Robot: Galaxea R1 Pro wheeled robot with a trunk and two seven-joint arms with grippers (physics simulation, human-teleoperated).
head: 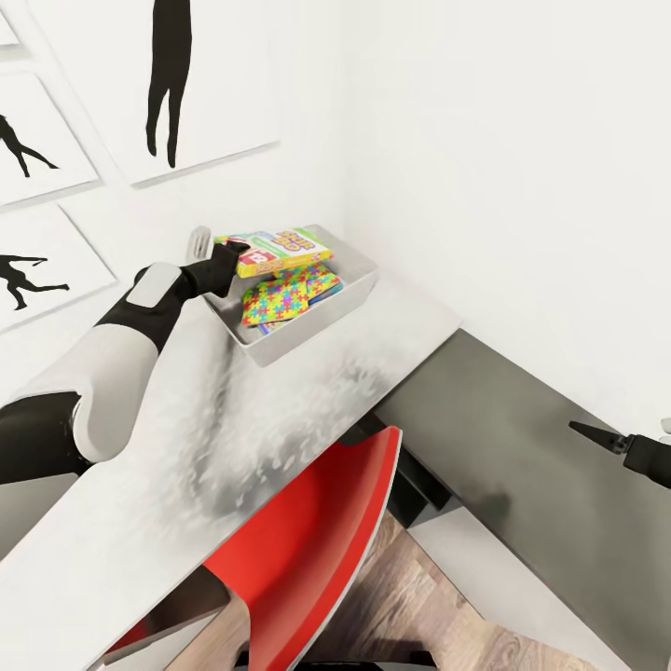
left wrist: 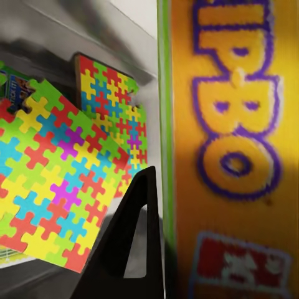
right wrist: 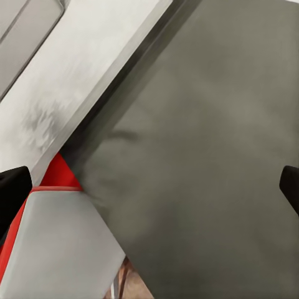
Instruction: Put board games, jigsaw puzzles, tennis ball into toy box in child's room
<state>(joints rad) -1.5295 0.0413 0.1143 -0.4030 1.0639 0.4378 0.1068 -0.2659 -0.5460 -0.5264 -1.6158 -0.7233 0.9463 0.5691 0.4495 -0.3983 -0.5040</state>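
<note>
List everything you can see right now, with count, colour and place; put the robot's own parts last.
Pale grey toy box: one, on the table's far corner.
SKIP BO board game: one, yellow-faced and green-edged, over the toy box in the left gripper.
Multicoloured jigsaw puzzles: two, inside the toy box.
Light grey table: one, along the wall.
Dark grey cabinet: one, right of the table.
Red chair: one, tucked at the table.
Black silhouette prints: several, on the white wall.
Left gripper: shut on the game.
Right gripper: open, above the cabinet.
</note>
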